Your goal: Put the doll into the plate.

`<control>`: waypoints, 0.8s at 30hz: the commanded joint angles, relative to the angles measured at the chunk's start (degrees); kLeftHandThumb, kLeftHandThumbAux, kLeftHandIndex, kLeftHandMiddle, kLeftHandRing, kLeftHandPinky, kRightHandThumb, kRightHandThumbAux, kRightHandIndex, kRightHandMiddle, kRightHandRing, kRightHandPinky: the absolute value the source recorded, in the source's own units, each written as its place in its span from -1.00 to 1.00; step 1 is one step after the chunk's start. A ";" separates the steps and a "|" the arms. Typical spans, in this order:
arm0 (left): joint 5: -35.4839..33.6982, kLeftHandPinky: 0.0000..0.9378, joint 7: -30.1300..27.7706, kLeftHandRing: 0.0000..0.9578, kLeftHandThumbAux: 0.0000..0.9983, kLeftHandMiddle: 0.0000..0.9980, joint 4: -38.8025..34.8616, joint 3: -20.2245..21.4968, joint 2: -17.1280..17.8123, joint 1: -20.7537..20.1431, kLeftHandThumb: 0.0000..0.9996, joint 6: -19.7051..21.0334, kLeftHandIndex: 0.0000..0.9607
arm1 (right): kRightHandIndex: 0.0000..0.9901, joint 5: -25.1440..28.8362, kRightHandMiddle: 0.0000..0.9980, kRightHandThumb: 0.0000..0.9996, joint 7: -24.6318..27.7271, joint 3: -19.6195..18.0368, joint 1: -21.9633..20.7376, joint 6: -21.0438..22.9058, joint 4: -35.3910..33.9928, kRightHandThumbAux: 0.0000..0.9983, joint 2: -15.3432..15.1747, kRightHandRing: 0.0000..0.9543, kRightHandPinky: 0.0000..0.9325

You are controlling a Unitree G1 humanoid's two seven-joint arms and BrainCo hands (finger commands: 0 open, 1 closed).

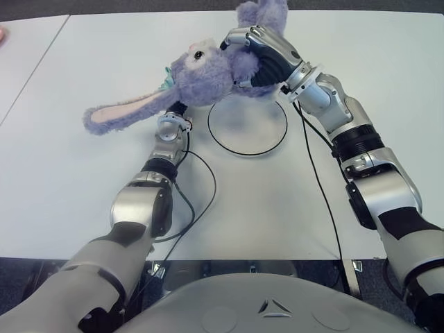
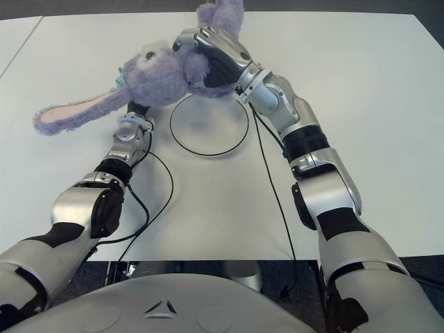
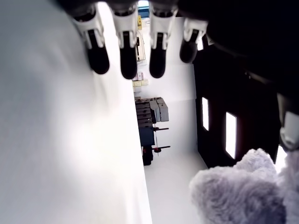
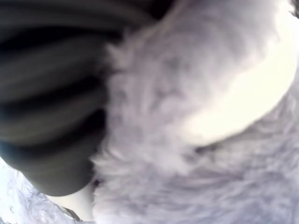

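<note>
Here 1 doll (image 1: 208,73) in right hand (image 1: 267,59), 1 plate (image 1: 281,132).

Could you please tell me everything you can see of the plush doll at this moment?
The doll is a fluffy lilac rabbit with a dark eye and a long ear, pink inside, stretched toward the robot's left. The right hand grips its body, holding it above the far-left rim of the plate. The left hand shows just beneath its head, fingers extended.

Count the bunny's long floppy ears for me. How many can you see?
1. The purple plush bunny doll, gripped by the right hand above the white black-rimmed plate, trails one pink-lined ear leftward. Another may be hidden.
</note>
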 commanded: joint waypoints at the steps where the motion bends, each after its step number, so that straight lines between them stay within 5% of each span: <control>1: 0.77 -0.67 -0.18 -0.66 -0.05 -0.66 9.02 -0.28 -3.87 13.60 -1.00 9.87 -0.74 | 0.54 1.16 0.71 -0.42 2.15 1.29 4.36 0.97 1.28 0.74 1.74 0.75 0.78; 24: 0.49 -0.67 -0.08 -0.69 -0.07 -0.68 9.09 -0.01 -3.98 13.36 -1.00 11.13 -0.83 | 0.60 -3.11 0.73 -0.71 3.41 3.67 7.25 2.53 -0.99 0.88 0.53 0.77 0.78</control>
